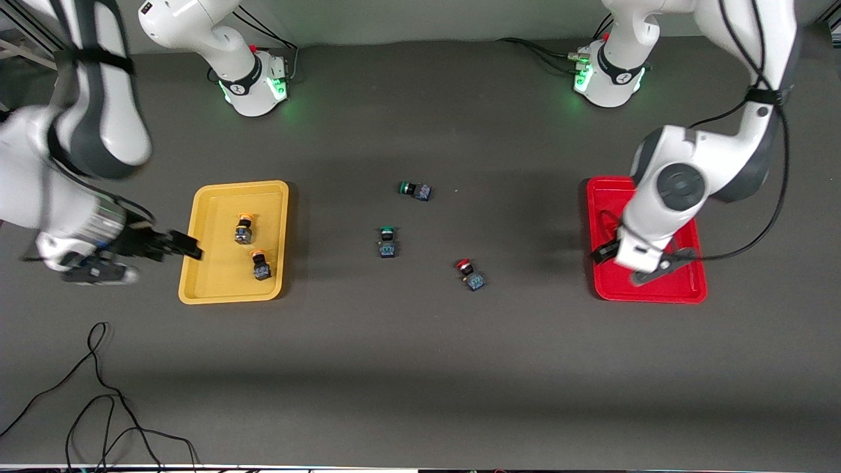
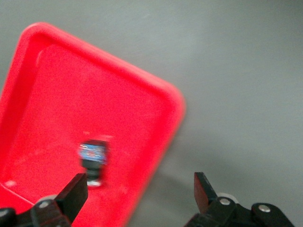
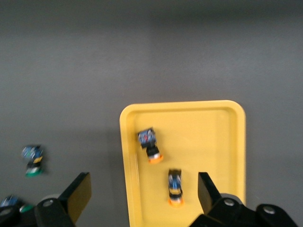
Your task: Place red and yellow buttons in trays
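Note:
The yellow tray (image 1: 210, 289) lies toward the right arm's end and holds two orange-yellow-capped buttons (image 1: 244, 228) (image 1: 261, 264); they also show in the right wrist view (image 3: 150, 145) (image 3: 174, 187). My right gripper (image 1: 187, 246) (image 3: 143, 184) is open and empty over that tray's outer rim (image 3: 182, 105). The red tray (image 1: 608, 289) lies toward the left arm's end. My left gripper (image 1: 657, 272) (image 2: 139, 184) is open and empty over its rim (image 2: 142, 80). One red-capped button (image 2: 93, 161) lies in the red tray, hidden by the arm in the front view. Another red-capped button (image 1: 470, 274) lies on the table.
Two green-capped switches (image 1: 415, 190) (image 1: 387, 242) lie on the table between the trays; both also show in the right wrist view (image 3: 33, 160) (image 3: 9, 203). Loose black cables (image 1: 98, 394) lie near the front edge at the right arm's end.

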